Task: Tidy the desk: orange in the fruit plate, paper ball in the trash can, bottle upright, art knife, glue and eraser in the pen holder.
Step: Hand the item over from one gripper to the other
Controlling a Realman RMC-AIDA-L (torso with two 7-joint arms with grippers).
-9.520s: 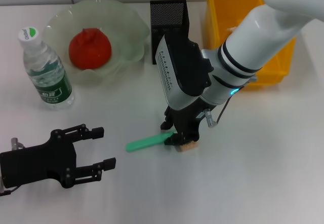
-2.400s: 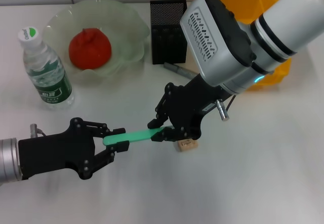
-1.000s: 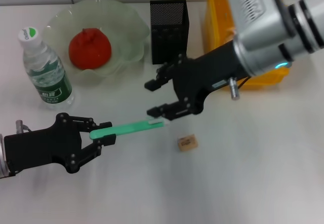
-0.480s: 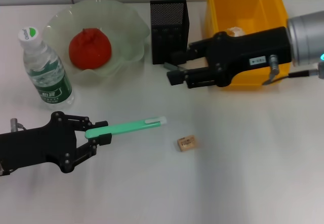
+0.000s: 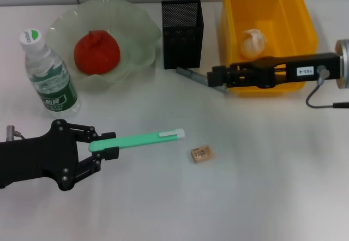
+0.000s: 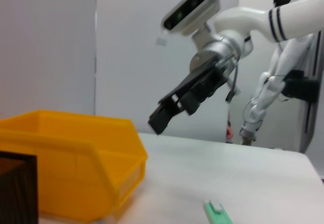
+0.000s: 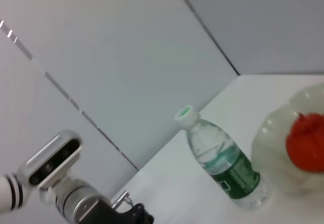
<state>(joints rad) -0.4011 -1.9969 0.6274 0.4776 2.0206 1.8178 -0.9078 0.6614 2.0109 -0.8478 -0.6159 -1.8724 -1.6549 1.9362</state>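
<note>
White desk [image 5: 262,197], left gripper [image 5: 103,145] pinching slim green art knife [image 5: 143,139] — tan eraser [image 5: 201,154] nearby

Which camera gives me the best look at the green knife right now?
The head view: the whole green knife shows, held at one end by the left gripper. The left wrist view catches only its tip; the right wrist view misses it.

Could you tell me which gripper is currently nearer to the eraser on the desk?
Left, narrowly. The left gripper, holding the green art knife, sits to the eraser's left; the knife's tip nearly reaches it. The right gripper hangs farther back, beside the trash can.
</note>
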